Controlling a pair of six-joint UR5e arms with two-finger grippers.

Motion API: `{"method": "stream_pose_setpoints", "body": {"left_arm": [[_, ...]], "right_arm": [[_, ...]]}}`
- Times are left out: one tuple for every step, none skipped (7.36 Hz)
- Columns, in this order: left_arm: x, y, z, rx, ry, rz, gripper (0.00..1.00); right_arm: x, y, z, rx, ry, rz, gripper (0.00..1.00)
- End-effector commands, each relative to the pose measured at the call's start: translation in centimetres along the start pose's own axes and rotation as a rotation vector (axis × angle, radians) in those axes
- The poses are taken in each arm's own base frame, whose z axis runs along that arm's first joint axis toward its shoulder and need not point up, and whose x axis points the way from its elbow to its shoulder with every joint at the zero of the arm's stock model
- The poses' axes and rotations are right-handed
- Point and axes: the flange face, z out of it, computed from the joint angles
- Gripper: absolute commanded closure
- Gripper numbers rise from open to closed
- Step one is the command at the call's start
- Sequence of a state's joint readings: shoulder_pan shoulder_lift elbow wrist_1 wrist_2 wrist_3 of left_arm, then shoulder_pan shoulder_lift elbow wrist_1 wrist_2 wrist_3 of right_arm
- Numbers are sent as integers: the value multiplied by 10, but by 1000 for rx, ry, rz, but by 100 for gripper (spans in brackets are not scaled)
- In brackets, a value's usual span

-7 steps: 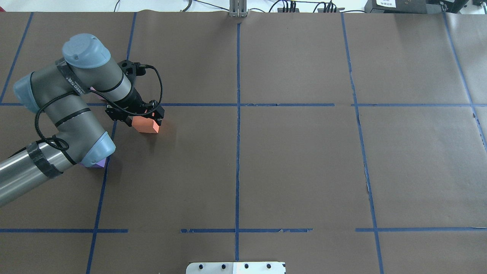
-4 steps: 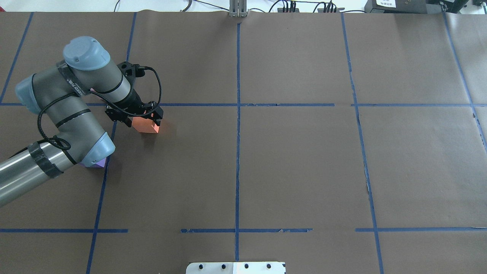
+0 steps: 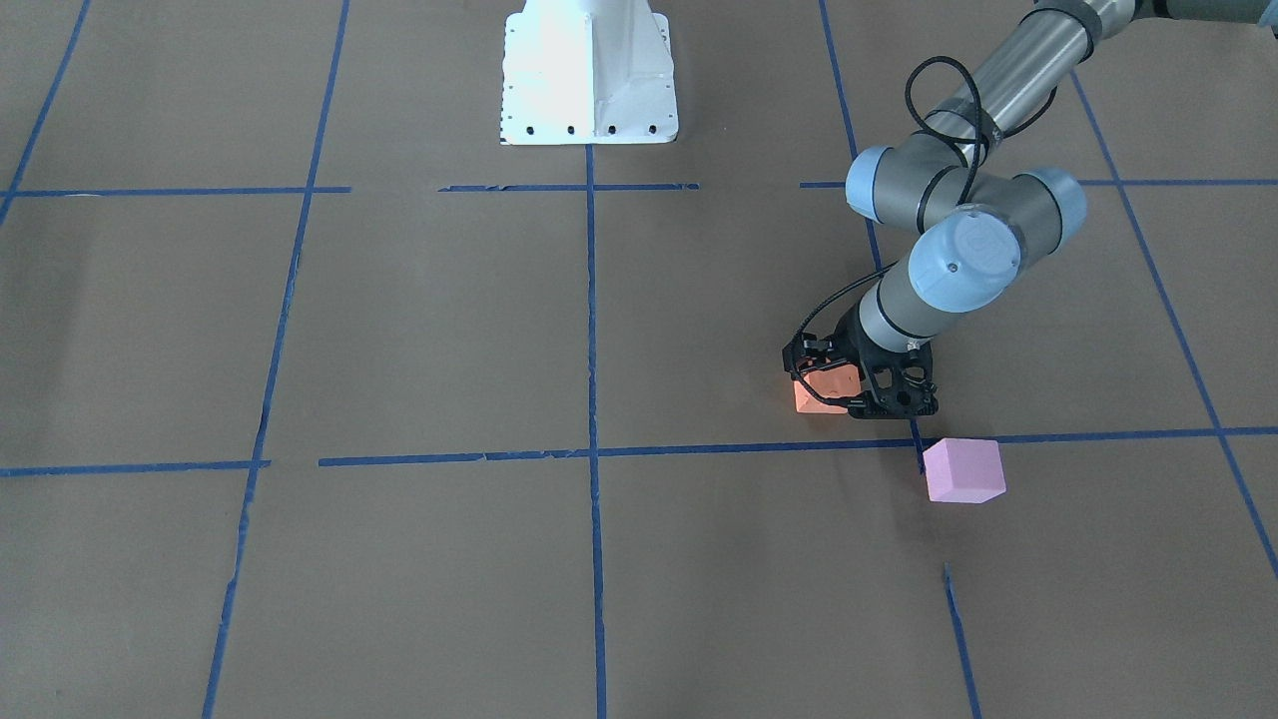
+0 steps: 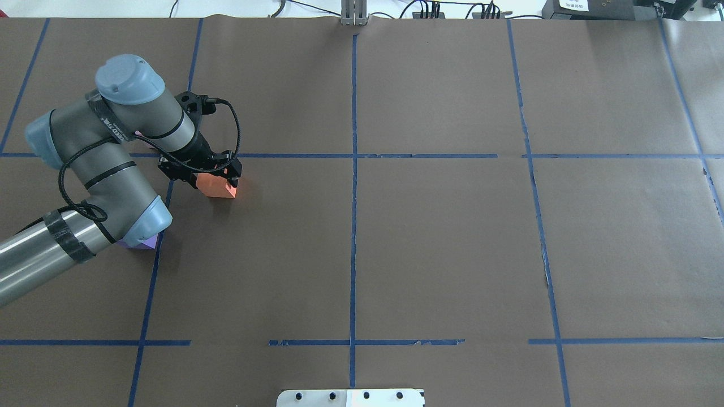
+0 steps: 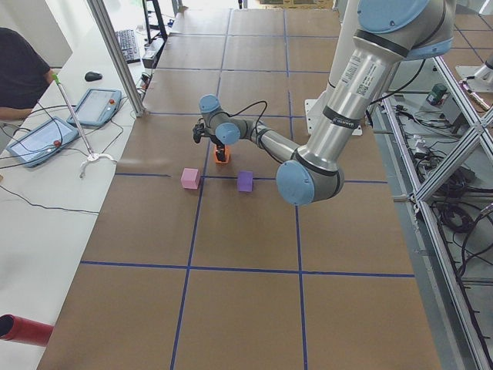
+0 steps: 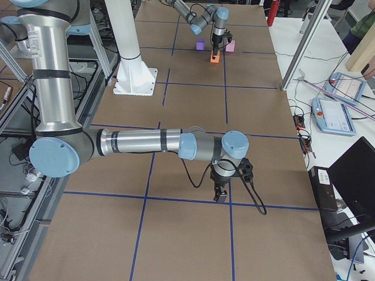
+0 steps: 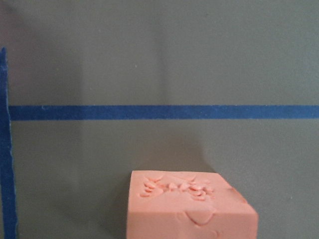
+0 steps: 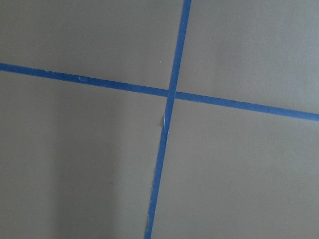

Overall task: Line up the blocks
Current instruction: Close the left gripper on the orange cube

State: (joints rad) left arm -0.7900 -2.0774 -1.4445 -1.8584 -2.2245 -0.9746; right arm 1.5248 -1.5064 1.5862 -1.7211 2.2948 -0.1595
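In the overhead view, the left arm (image 4: 107, 186) hid all but a corner of the small blue-violet foam cube (image 4: 148, 242). The left wrist view's lower edge cut off the small orange foam cube (image 7: 192, 209). The right gripper (image 6: 220, 196) showed only in the exterior right view, too small to judge its jaws.

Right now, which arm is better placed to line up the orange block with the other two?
Left: the left end effector is at the orange block near the pink block and violet block; the right end effector is far off.
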Motion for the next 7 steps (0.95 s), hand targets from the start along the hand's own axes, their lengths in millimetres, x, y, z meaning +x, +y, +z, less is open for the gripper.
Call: {"method": "stream_pose_setpoints", "body": {"left_arm": [[-1, -1, 1, -1, -2, -1, 13], [0, -1, 1, 0, -1, 0, 13], [2, -2, 0, 2, 0, 1, 13], [2, -3, 2, 0, -2, -1, 13], [0, -4, 2, 2, -5, -4, 13], [0, -5, 3, 7, -10, -6, 15], [5, -6, 0, 11, -6, -1, 24]], "right_arm": [[0, 0, 0, 0, 0, 0, 0], [0, 0, 0, 0, 0, 0, 0], [0, 0, 0, 0, 0, 0, 0], [0, 0, 0, 0, 0, 0, 0], [0, 0, 0, 0, 0, 0, 0], [0, 0, 0, 0, 0, 0, 0], [0, 0, 0, 0, 0, 0, 0]]}}
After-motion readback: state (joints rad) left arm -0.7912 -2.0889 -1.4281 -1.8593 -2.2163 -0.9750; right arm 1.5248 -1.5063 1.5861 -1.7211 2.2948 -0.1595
